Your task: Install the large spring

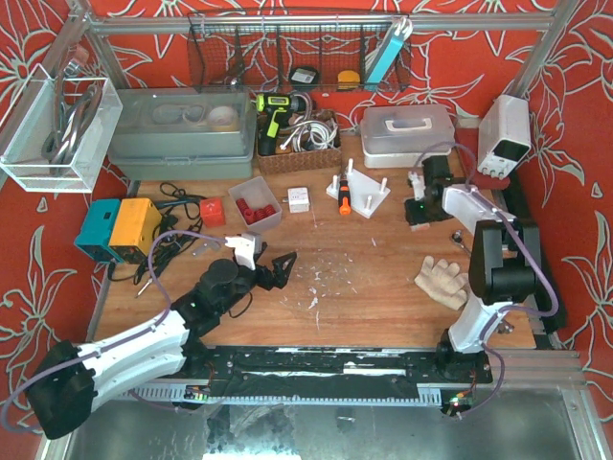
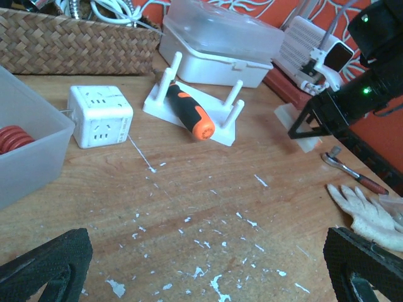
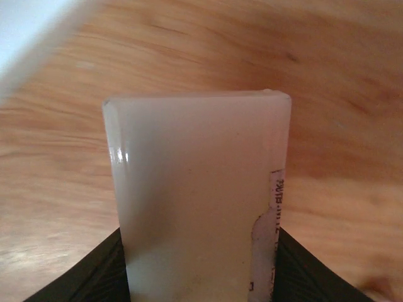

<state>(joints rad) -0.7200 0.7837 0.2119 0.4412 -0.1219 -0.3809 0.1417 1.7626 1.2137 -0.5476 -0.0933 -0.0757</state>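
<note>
The red springs lie in the small clear bin, left of the white fixture cradling a screwdriver. The wicker basket behind holds white cables. My left gripper hangs low over the table, fingers wide apart, holding nothing. My right gripper is clamped on a white block, fingers against both sides.
</note>
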